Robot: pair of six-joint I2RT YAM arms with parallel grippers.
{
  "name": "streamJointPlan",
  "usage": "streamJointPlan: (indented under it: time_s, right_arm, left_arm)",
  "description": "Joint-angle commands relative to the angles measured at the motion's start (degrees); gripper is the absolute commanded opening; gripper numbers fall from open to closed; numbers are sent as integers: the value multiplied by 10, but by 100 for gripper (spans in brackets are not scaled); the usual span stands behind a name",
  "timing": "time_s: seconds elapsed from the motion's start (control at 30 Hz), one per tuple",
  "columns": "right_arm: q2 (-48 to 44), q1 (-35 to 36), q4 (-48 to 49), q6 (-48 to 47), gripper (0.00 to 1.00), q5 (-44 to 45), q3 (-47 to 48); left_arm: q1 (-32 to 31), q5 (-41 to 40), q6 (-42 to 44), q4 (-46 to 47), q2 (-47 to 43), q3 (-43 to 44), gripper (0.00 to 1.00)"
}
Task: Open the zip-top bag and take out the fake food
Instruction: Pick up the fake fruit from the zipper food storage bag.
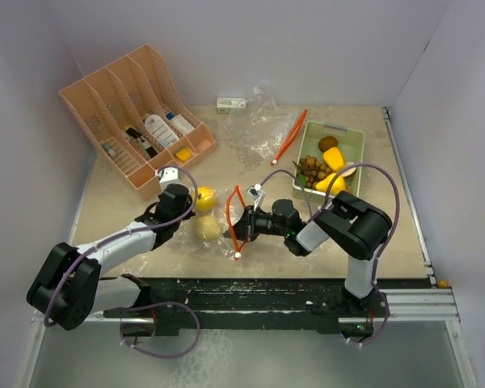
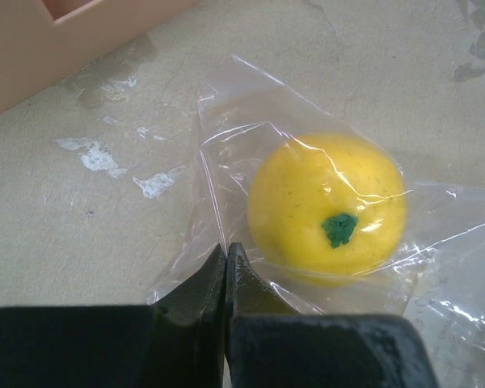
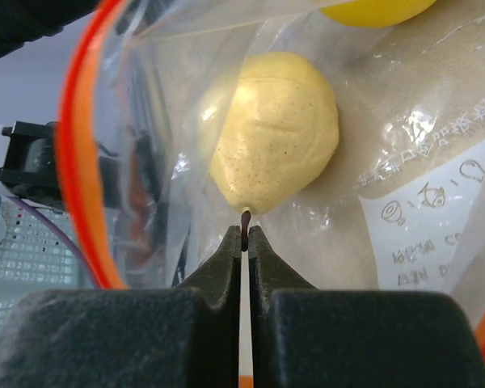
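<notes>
Zip-top bag (image 2: 234, 153) of crinkly clear film held a glossy round lemon (image 2: 327, 206) and a matte, speckled pear (image 3: 275, 129). Left gripper (image 2: 226, 255) and right gripper (image 3: 244, 234) pinched its film, fully closed.

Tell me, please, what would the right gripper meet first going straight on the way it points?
The pale yellow speckled plastic fruit inside the clear zip-top bag: its brown stem seems to sit at the tips of the shut right gripper.

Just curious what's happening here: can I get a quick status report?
Left gripper shut on bag corner. Right gripper in bag mouth, shut on stem of pale fruit. Lemon also inside. No obstruction seen.
</notes>
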Motion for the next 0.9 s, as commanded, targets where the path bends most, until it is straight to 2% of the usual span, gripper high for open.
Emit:
streamJointPlan:
  time_s: [0.0, 0.13, 0.2, 0.33, 0.53, 0.7, 0.87]
  right_arm:
    - [-65, 1, -7, -28, 0, 37, -26]
    - [-115, 1, -68, -51, 0, 71, -40]
    - [-151, 1, -151, -63, 0, 105, -35]
    - [-242, 0, -383, -122, 0, 204, 8]
    - [-399, -10, -533, -176, 0, 313, 26]
    - [-499, -62, -627, -197, 0, 328, 43]
    - [-546, -172, -704, -239, 0, 314, 78]
  left_arm:
    - [5, -2, 15, 21, -16, -2, 0]
    - [5, 5, 14, 26, -10, -1, 0]
    - [5, 6, 13, 28, -9, -1, 0]
    - [5, 7, 12, 28, -9, -2, 0]
    - [5, 10, 13, 31, -6, -2, 0]
    - [6, 16, 11, 34, -3, -1, 0]
    - [6, 21, 10, 37, 1, -1, 0]
